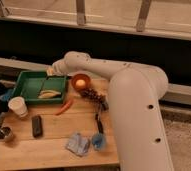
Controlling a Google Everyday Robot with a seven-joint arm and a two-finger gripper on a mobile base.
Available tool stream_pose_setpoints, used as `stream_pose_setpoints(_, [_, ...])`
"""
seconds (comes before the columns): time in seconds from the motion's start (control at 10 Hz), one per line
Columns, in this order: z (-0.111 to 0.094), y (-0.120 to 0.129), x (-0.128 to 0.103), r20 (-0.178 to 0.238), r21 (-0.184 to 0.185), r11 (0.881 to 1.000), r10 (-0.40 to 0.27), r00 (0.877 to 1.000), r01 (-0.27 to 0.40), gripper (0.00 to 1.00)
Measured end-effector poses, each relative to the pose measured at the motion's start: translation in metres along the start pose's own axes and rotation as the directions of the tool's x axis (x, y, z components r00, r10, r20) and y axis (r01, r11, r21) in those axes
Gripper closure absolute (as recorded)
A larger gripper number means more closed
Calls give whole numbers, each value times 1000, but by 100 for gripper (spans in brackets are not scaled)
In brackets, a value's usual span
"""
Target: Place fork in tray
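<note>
The dark green tray [24,80] sits at the table's far left. My gripper [51,71] is at the tray's far right corner, over the rim, at the end of the white arm [96,67]. A slim pale fork [43,86] runs diagonally inside the tray, below the gripper. I cannot tell whether the gripper touches it. A yellowish piece of food [49,93] lies in the tray beside it.
A small orange bowl [80,81] stands right of the tray, with a dark cluster [93,94] beside it. On the wooden table lie a carrot [65,106], a black block [36,125], a white cup [17,106], a metal cup [4,133], a dark-handled utensil [98,122] and a crumpled packet [78,144].
</note>
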Motion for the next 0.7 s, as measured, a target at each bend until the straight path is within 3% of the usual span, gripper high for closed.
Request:
stream_pose_setpoints(0.2, [31,9,-3,63,-54,998,37,997,-34,20])
stream_pose_setpoints(0.3, [39,12,-4,75,-69,997,47,996,-41,20])
stream_pose_setpoints(0.7, [39,12,-4,75,-69,997,47,996,-42,20])
